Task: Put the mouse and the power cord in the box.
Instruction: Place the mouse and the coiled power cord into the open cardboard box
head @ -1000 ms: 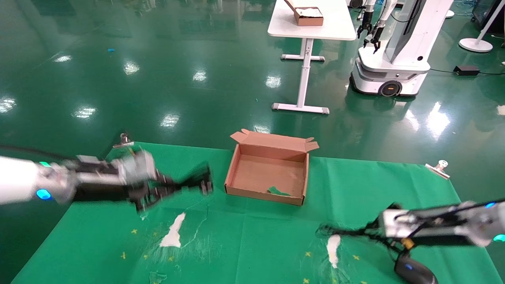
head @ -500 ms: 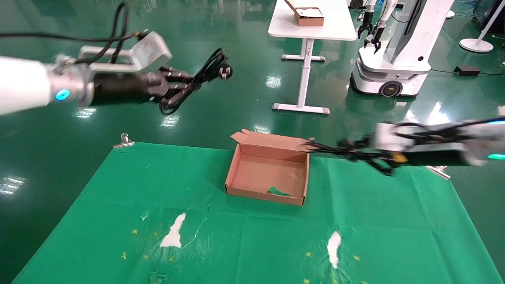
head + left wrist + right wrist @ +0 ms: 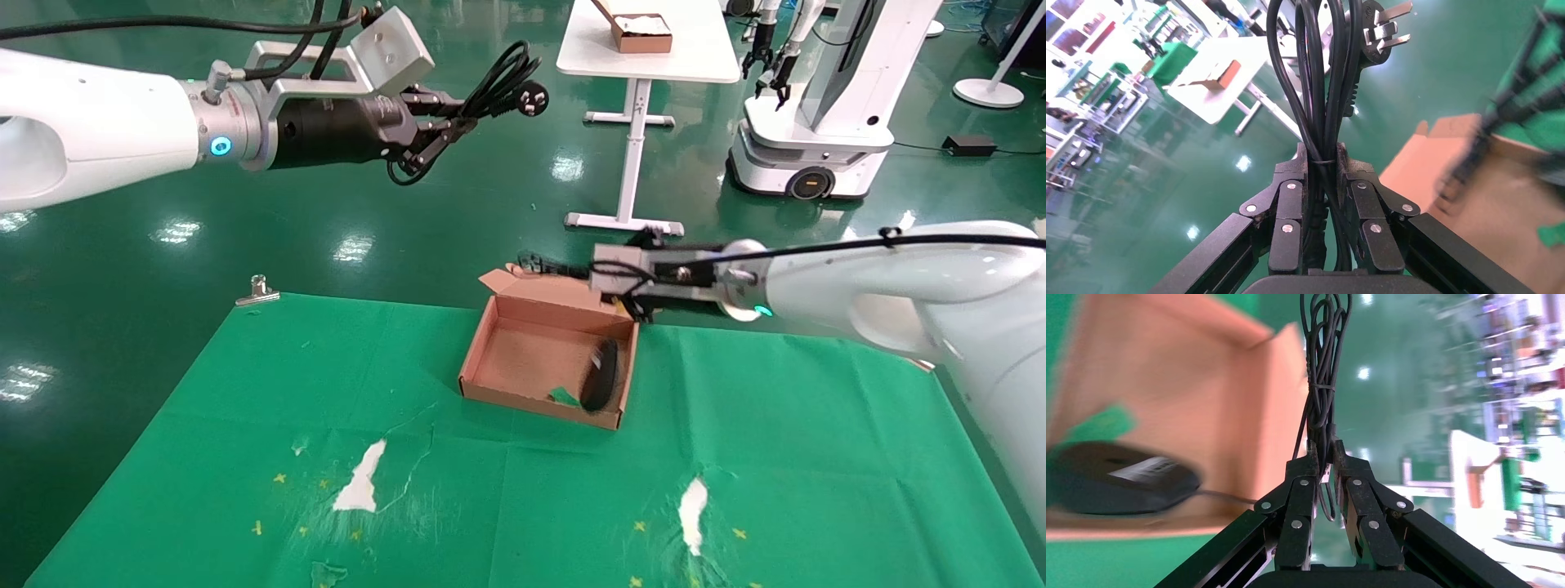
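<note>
The brown box [image 3: 531,355] lies open at the far middle of the green cloth. High above the cloth at the left, my left gripper [image 3: 448,124] [image 3: 1322,153] is shut on the looped power cord [image 3: 500,77] [image 3: 1321,73], whose pronged plug [image 3: 535,100] [image 3: 1379,33] points away. My right gripper [image 3: 582,269] [image 3: 1322,447] hovers over the box's far right corner, shut on the mouse's thin bundled cable [image 3: 1324,355]. The black mouse [image 3: 603,376] [image 3: 1119,478] hangs tilted inside the box by its right wall. I cannot tell whether it touches the floor.
The green cloth [image 3: 245,457] has white torn patches [image 3: 359,482] and a metal clip [image 3: 257,290] at its far left corner. Beyond it stand a white table [image 3: 645,57] holding a smaller cardboard box [image 3: 641,33], and another robot [image 3: 817,106].
The left arm lifted the power cord off the cloth, high and rightward. The right arm rose and swung left over the box, carrying the mouse from the cloth's front right into it.
</note>
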